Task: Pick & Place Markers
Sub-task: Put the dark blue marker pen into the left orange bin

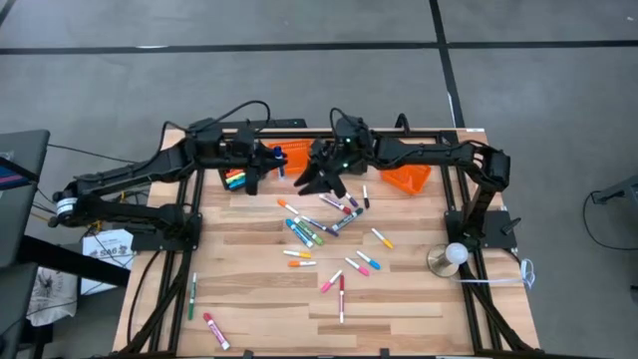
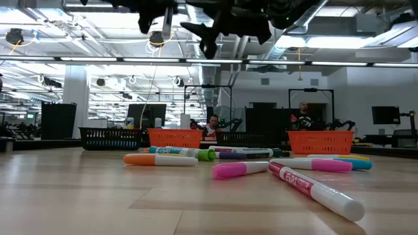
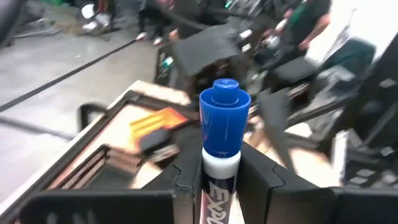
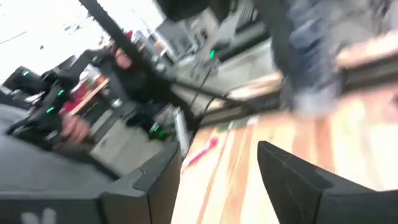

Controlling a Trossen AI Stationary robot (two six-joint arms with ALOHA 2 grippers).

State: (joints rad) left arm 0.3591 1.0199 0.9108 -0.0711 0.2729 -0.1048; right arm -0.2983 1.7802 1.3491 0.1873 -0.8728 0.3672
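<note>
The wooden worktop [image 1: 259, 299] is the biggest thing here. Lots of markers [image 1: 329, 234] lie spread over its middle, waiting to be picked up. An orange basket [image 1: 407, 178] sits at the far right, but they likely go in the black one at the far left. Both arms hang high over the far side. The left end effector [image 3: 221, 180] is clenched on a blue-capped marker [image 3: 222, 134], cap pointing out. The right end effector [image 4: 217, 177], close beside it, is released and holds nothing, maybe after passing the marker over.
</note>
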